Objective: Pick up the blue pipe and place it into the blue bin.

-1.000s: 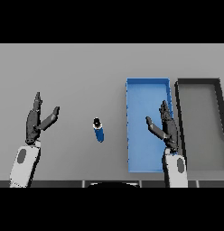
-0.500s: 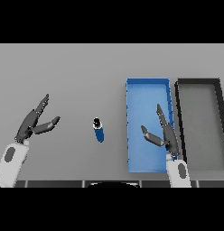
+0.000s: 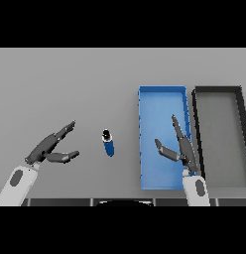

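Blue pipe (image 3: 108, 143): lies on the grey bench (image 3: 70, 84), apart from both hands, between them and nearer the bench's near edge than its far edge. It sits just left of the blue bin without touching it.
Left hand (image 3: 48, 149): low toward the bench's near left corner, fingers (image 3: 63, 131) straight and spread, pointing toward the pipe, thumb stretched out below them. Nothing is held; a clear gap of bare bench separates the fingertips from the pipe.
Right hand (image 3: 180, 148): over the near right part of the blue bin, fingers straight and pointing toward the far edge, thumb splayed out toward the pipe. It holds nothing and is well apart from the pipe.
Blue bin (image 3: 162, 99): shallow rectangular tray, smooth bright blue, thin raised walls, long sides running from near to far, right of the bench's middle.
Dark bin (image 3: 216, 92): same rectangular shape, black walls and grey floor, just beside the blue bin on its right, toward the bench's right edge.
Pipe's look: a short, smooth blue cylinder, lying roughly near-to-far with a slight tilt, its far end dark with a small pale spot.
Bench surface: flat, plain matte grey.
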